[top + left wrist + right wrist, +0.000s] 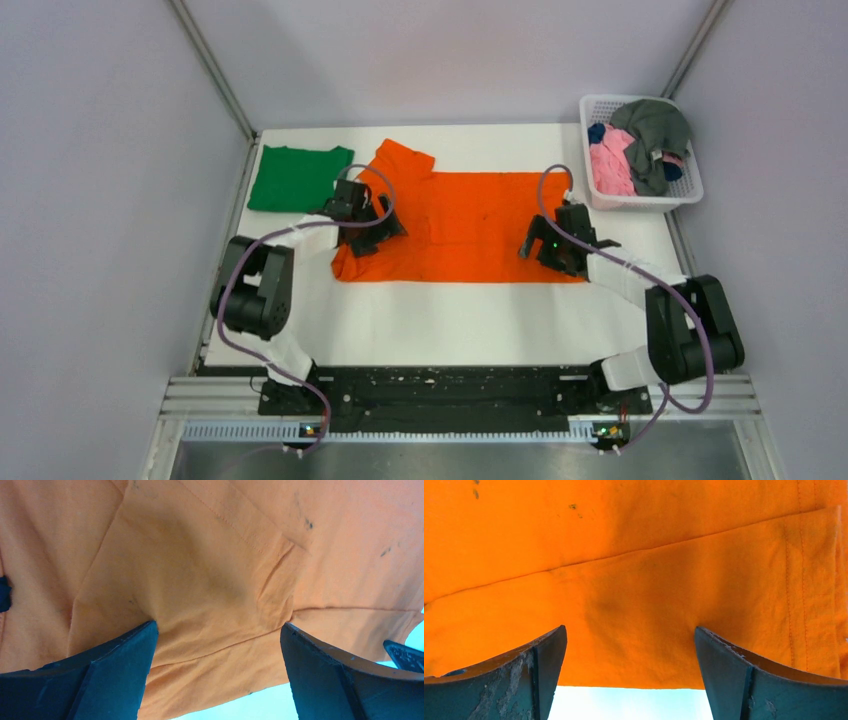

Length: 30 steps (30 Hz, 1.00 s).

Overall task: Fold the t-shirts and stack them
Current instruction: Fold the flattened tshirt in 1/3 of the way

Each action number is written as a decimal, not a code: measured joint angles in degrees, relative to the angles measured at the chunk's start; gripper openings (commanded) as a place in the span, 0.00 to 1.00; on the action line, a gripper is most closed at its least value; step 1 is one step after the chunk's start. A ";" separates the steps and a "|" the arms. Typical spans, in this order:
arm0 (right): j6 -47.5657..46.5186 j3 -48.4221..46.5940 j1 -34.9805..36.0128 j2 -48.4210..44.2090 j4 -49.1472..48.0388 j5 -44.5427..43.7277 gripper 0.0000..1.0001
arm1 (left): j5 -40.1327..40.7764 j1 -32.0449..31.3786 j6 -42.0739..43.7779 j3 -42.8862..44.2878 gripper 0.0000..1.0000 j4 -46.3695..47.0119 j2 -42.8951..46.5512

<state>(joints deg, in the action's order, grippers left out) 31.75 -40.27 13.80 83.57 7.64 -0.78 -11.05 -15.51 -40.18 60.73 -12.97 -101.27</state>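
A bright orange t-shirt [470,225] lies spread across the middle of the white table, its near long edge folded over. It fills the left wrist view [210,570] and the right wrist view [634,560]. My left gripper [368,232] is open, jaws wide, over the shirt's left end by the folded sleeve. My right gripper [540,250] is open, jaws wide, over the shirt's near right edge. A green t-shirt [297,178] lies folded at the back left of the table.
A white basket [690,195] at the back right holds pink [610,165], grey [655,135] and dark blue [597,132] shirts. Grey walls close in the table on the left, right and back. Bare white table [450,320] lies in front of the orange shirt.
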 measured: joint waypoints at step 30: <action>17.00 20.48 4.59 -44.98 30.60 2.64 0.99 | 16.33 -15.96 -21.24 -33.81 0.99 -16.98 44.24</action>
<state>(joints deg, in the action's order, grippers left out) 48.75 -19.79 18.39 38.59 38.24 1.87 5.28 -31.46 -61.43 26.92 -29.95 -57.04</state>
